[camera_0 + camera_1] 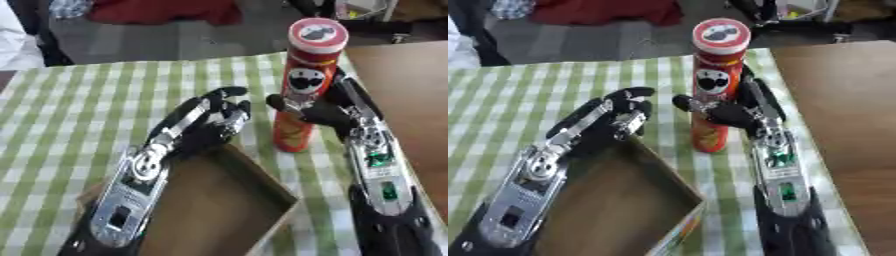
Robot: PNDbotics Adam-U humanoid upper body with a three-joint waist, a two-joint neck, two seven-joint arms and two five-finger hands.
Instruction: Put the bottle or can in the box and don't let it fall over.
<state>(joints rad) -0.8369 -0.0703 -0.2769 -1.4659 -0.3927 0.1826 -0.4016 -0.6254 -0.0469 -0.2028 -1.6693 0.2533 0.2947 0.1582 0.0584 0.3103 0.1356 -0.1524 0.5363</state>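
Observation:
A tall red Pringles-style can [302, 85] with a white lid is seen upright against the green checked cloth, just beyond the box's far right corner. My right hand [325, 112] is shut on the can, thumb across its front and fingers behind it. An open cardboard box [229, 200] lies low in the view, brown inside. My left hand [210, 122] rests over the box's far left edge, fingers curled, holding nothing that I can see. Whether the can's base is touching the cloth or lifted a little, I cannot tell.
The green and white checked cloth [70, 115] covers the table to the left. Bare brown tabletop [411, 90] lies to the right of the can. Dark floor and red fabric [166, 12] show beyond the far edge.

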